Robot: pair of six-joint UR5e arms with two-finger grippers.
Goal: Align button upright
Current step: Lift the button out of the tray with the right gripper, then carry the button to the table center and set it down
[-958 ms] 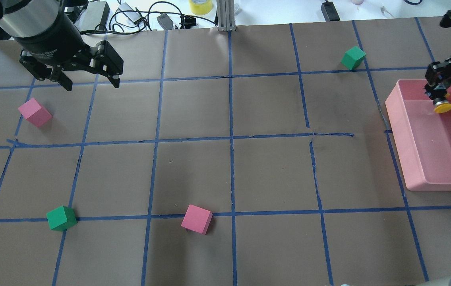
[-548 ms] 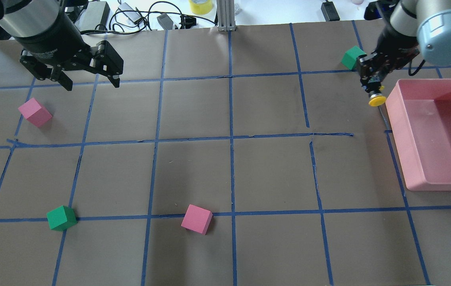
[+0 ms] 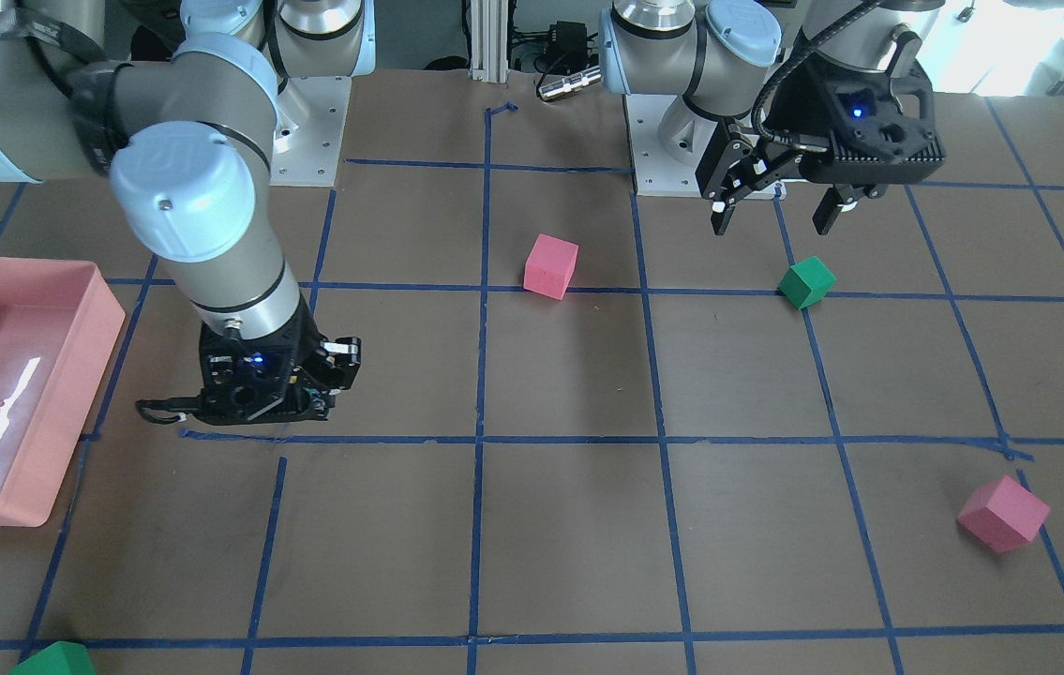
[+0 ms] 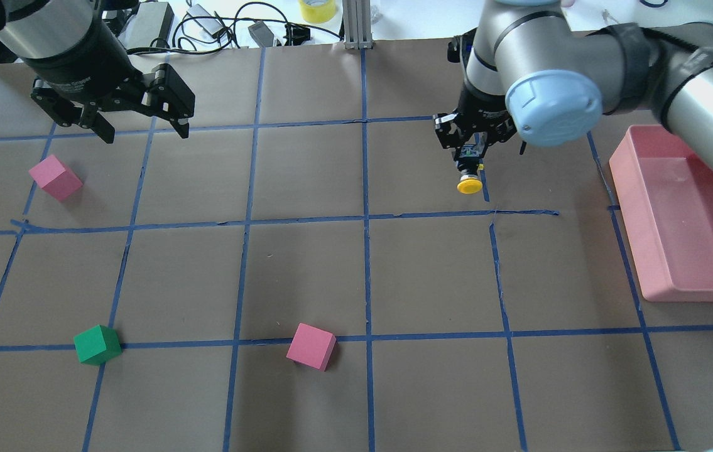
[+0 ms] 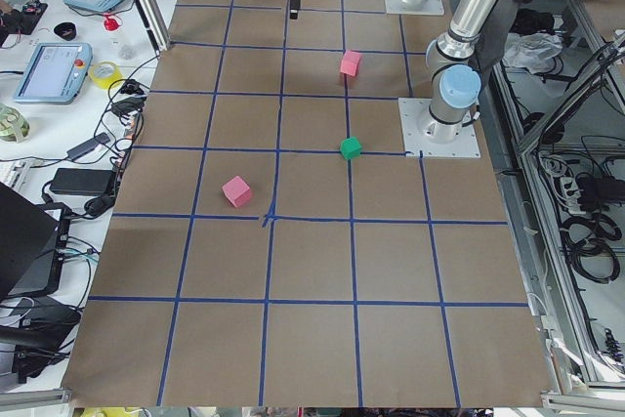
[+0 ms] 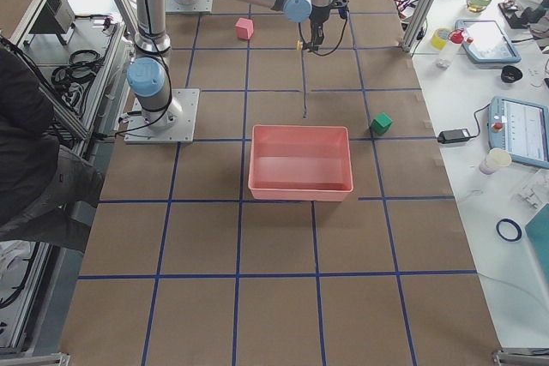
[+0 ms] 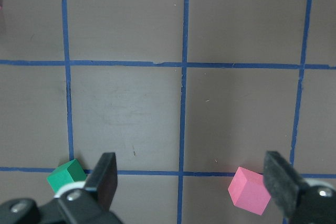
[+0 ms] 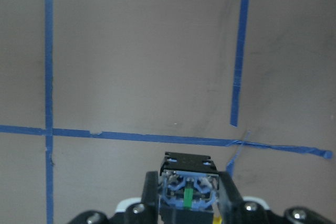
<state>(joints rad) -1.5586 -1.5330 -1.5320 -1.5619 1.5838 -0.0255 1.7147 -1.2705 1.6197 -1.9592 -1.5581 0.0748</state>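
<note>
While gripping the button (image 4: 469,186) sideways in the closed right pincer (image 4: 470,162), hovers over the counter (image 4: 306,270), well apart from the pink tray (image 4: 629,213). Holds the left pincer (image 4: 146,133) wide open, empty. Seemingly midway: past the pickup; leaves turning cap-up and setting down.

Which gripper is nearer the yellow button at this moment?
Right. The right gripper is shut on the button and holds it by its body. The left gripper hangs open far off to the other side, near a pink cube.
</note>
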